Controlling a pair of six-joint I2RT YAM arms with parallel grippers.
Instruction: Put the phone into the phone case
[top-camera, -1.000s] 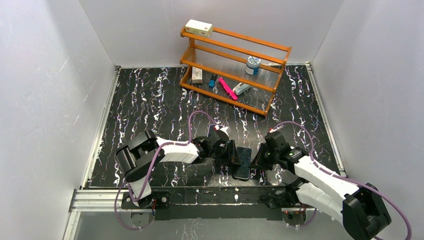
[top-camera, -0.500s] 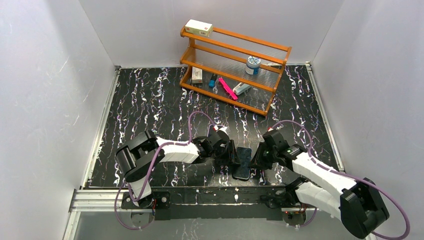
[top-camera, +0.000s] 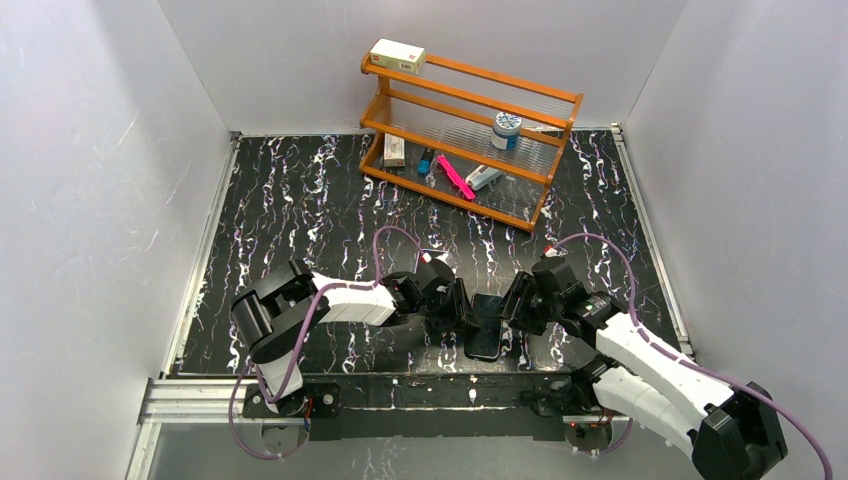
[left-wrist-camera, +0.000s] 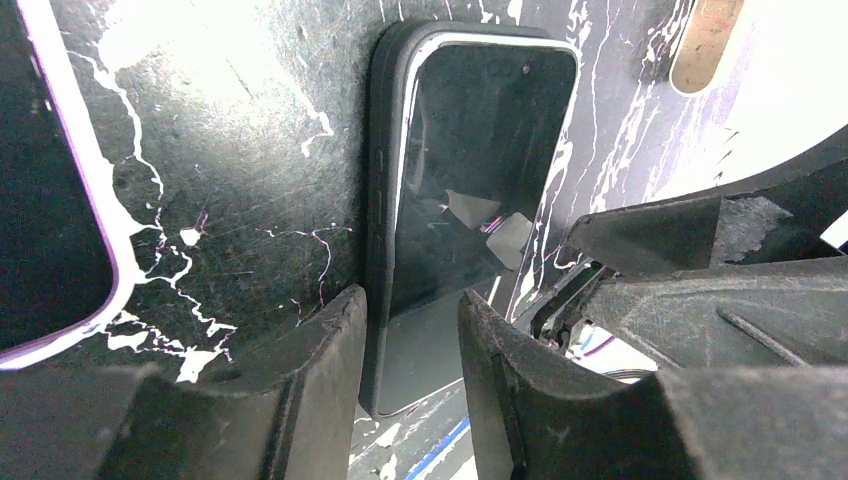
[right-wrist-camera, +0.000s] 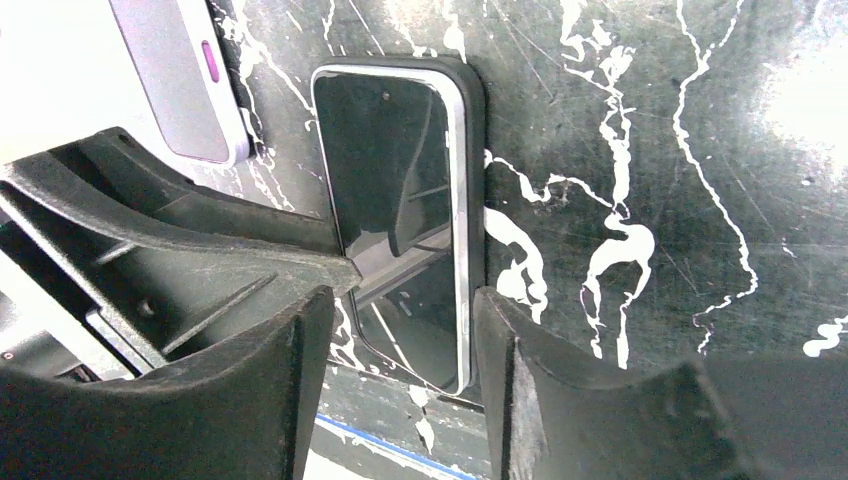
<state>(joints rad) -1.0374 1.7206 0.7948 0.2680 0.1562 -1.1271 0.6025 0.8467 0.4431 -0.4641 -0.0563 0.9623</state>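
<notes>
**Phone** (left-wrist-camera: 480, 150): black, glossy face up. It lies in the phone case (left-wrist-camera: 378, 200) on the black marbled table (top-camera: 300, 220), near the front edge and between the two arms. The matte case rim shows round the far short end and one long side. The other end shows between the fingers, but I cannot tell whether it is fully seated.

**Left gripper** (left-wrist-camera: 410, 300): fingers parted, one just outside the case's edge, the other over the glass. It clasps nothing.

**Right gripper** (right-wrist-camera: 405, 295): fingers parted, one on either side of the cased phone. They do not squeeze it.

**Lavender-edged phone** (left-wrist-camera: 45, 200): flat on the table, near the case but apart from it.

**Wooden rack** (top-camera: 520, 86): at the far side of the table, well apart, with small items on its shelves.
</notes>
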